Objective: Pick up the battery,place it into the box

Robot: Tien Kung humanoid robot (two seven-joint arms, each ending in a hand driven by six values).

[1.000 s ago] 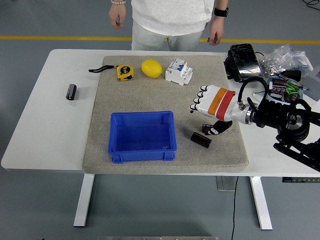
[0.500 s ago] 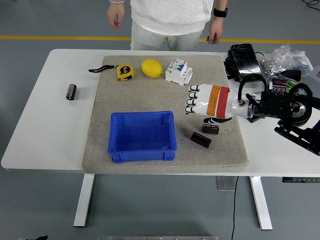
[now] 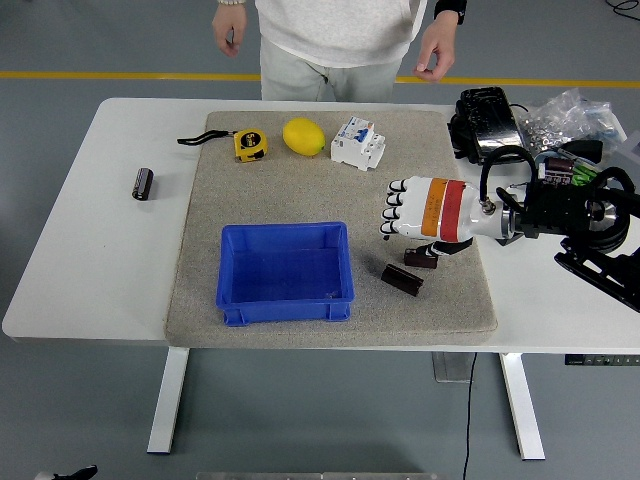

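right hand (image 3: pixel 405 210): you've got it palm-down over the mat, fingers half curled, pointing toward the left, gripping nothing.
battery (image 3: pixel 421 258): dark cylinder right under the hand's wrist side, lying on the mat; can't tell if the thumb touches it.
second dark piece (image 3: pixel 401 279): just below the hand, beside the battery, on the mat.
box (image 3: pixel 285 273): blue, open top, left of and below the fingertips, apart from them.
mat (image 3: pixel 300 190): grey, covers the middle of the surface (image 3: pixel 90 260).
far side of hand: breaker (image 3: pixel 357 143), lemon (image 3: pixel 303 136), tape measure (image 3: pixel 249 145) in a row.
far left: another dark cylinder (image 3: pixel 143 184) on bare surface, well apart from the hand.
person: standing past the far edge, hands hanging free.
left hand: you see only a bit of it, at the bottom left.
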